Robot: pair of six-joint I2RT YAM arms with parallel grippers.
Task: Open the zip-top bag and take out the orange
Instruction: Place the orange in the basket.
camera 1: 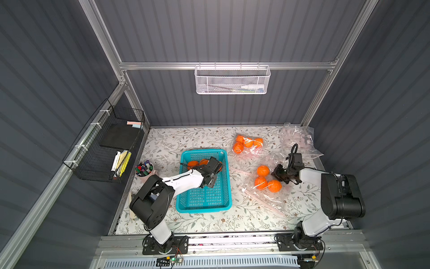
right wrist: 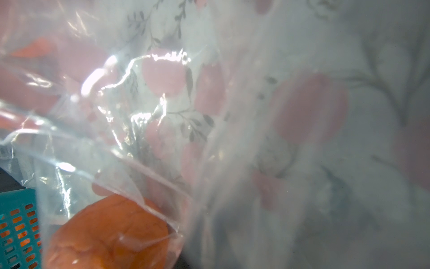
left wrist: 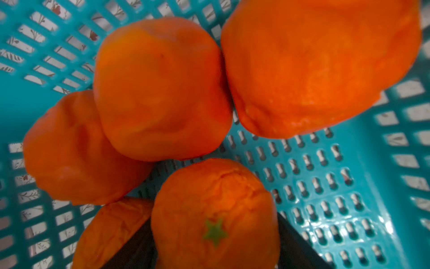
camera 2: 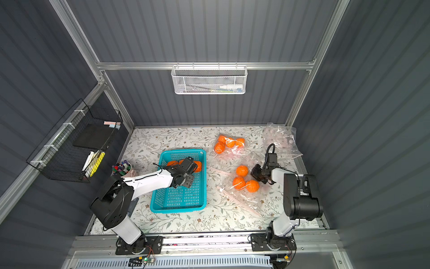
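The bench (camera 1: 209,223) is flat and covered in a floral print. On it stands a rectangular teal plastic basket (camera 1: 204,210) with slotted walls and floor, holding several wrinkled, matt-skinned oranges (left wrist: 160,88) at its far end. To the right of the basket lies the bag (camera 1: 267,200), made of clear crinkled film, with pink zip strips on the side facing the basket. Three round bagged oranges (camera 1: 263,170) sit inside it. The left claw (camera 1: 216,165) hangs over the basket's far end. Its dark fingers (left wrist: 300,246) flank one orange (left wrist: 215,209) with a green star calyx; whether they grip it cannot be determined. The right claw (camera 1: 278,173) is closed on the bag's film, beside the bagged oranges.
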